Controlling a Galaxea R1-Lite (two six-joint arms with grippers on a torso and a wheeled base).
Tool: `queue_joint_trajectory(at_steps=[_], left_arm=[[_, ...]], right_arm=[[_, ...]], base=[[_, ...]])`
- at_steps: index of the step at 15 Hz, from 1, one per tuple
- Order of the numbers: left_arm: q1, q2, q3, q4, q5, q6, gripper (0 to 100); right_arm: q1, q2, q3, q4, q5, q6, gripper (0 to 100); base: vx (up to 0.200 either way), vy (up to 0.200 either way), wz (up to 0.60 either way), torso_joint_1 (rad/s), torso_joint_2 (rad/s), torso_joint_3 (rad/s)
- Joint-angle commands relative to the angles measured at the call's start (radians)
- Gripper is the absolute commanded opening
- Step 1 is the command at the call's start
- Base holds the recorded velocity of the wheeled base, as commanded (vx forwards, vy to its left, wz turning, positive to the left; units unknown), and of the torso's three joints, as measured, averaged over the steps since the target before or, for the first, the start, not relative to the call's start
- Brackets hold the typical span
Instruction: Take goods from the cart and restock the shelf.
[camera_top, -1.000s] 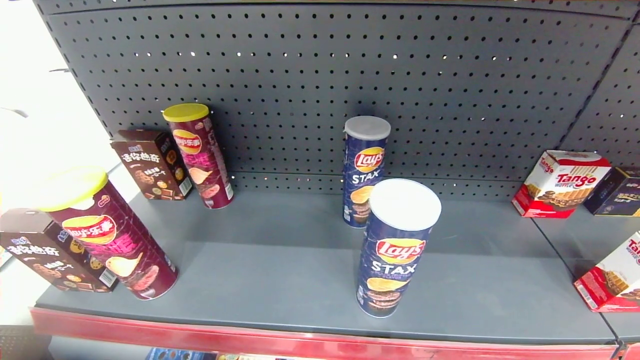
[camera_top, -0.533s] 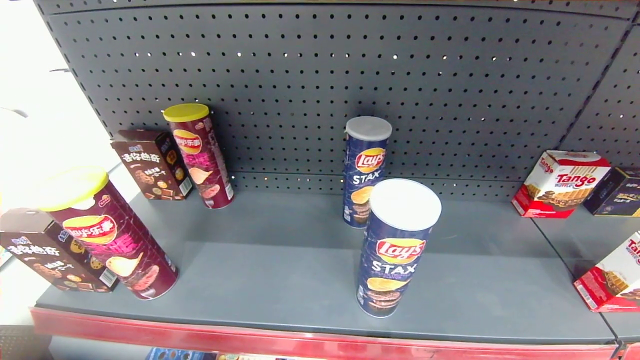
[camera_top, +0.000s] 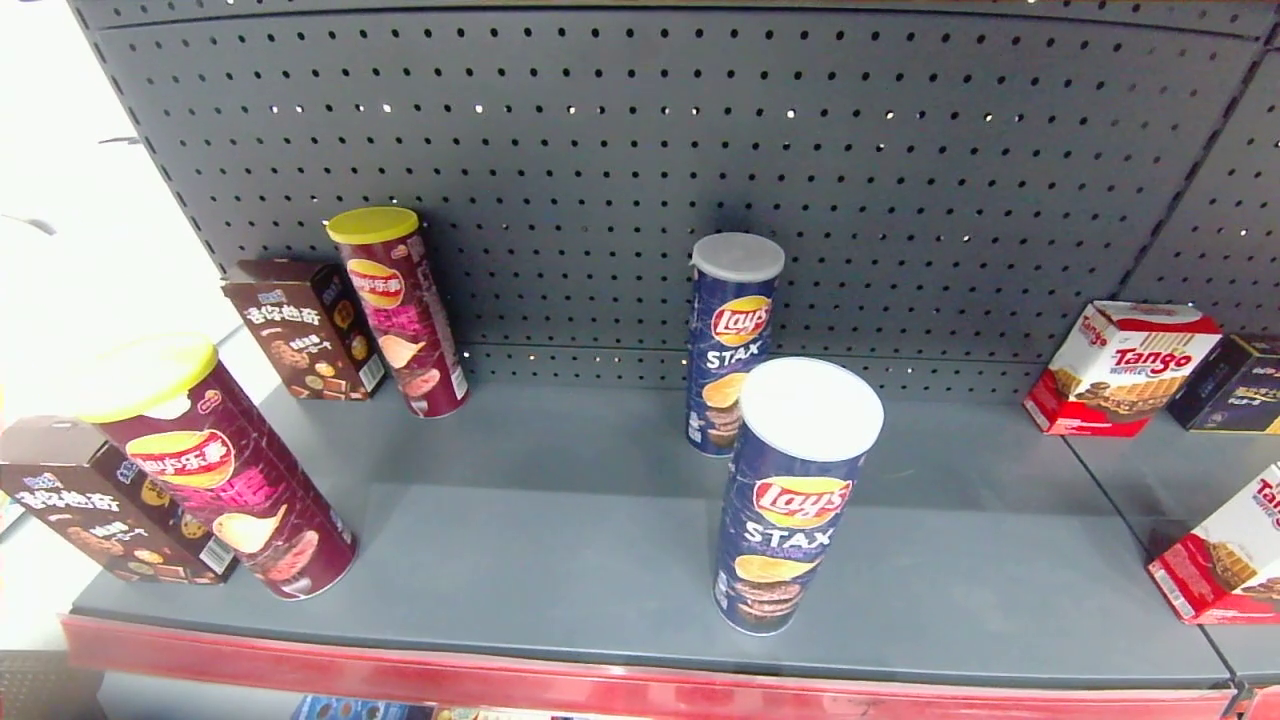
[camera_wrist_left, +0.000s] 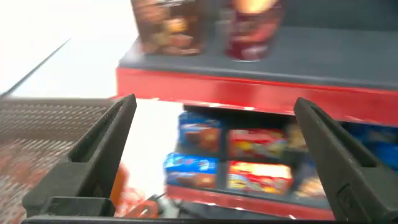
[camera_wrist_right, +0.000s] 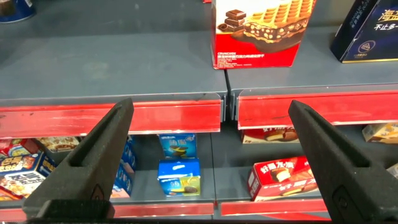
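1. Grey metal shelf (camera_top: 560, 540), backed by a dark perforated panel (camera_top: 600, 150) and edged at the front by a red rail (camera_top: 500, 675), carries cans and boxes.
2. Two blue cans stand upright near the middle: the front blue can (camera_top: 790, 500) close to the rail, the rear blue can (camera_top: 730, 340) against the panel just behind it.
3. Two maroon cans with yellow lids stand on the left: the front maroon can (camera_top: 220, 480) near the rail, the rear maroon can (camera_top: 398, 310) by the panel.
4. A brown box sits beside each maroon can: the rear brown box (camera_top: 305, 330) and the front brown box (camera_top: 90, 515).
5. Red-and-white wafer boxes (camera_top: 1125, 368) sit on the neighbouring bay to the right, one beside a dark box (camera_top: 1225, 385).
6. Left gripper (camera_wrist_left: 214, 162) hangs below rail height with its jaws spread wide and nothing between them; blurred grey mesh (camera_wrist_left: 37, 124) lies past one finger.
7. Right gripper (camera_wrist_right: 211, 168) is likewise spread and empty, facing the rail below a wafer box, with small blue packs (camera_wrist_right: 179, 177) on the lower shelf.
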Motion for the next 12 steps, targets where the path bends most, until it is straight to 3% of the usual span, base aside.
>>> queue_joint_trajectory(at_steps=[1, 7, 8, 9, 10, 12], left_arm=[[-0.001, 0.005, 0.0, 0.012, -0.041, -0.01, 100], [-0.002, 0.003, 0.0, 0.011, -0.046, -0.012, 100], [-0.002, 0.005, 0.0, 0.011, -0.046, -0.013, 100], [-0.002, 0.003, 0.0, 0.012, -0.052, -0.012, 100], [-0.002, 0.005, 0.0, 0.011, -0.057, -0.013, 100], [-0.002, 0.005, 0.0, 0.011, -0.069, -0.012, 100]], right_arm=[[0.0, 0.0, 0.001, 0.0, 0.0, 0.0, 100], [-0.003, 0.005, -0.002, 0.003, 0.062, -0.073, 100], [-0.002, 0.037, -0.095, 0.003, 0.071, -0.105, 100], [-0.017, 0.241, -0.283, 0.032, 0.071, -0.118, 100], [-0.006, 0.38, -0.385, 0.04, 0.111, -0.132, 100], [0.043, 0.499, -0.479, 0.038, 0.246, -0.201, 100]], base=[[0.0, 0.0, 0.0, 0.0, 0.0, 0.0], [0.0, 0.0, 0.0, 0.0, 0.0, 0.0], [0.0, 0.0, 0.0, 0.0, 0.0, 0.0], [0.0, 0.0, 0.0, 0.0, 0.0, 0.0], [0.0, 0.0, 0.0, 0.0, 0.0, 0.0], [0.0, 0.0, 0.0, 0.0, 0.0, 0.0]])
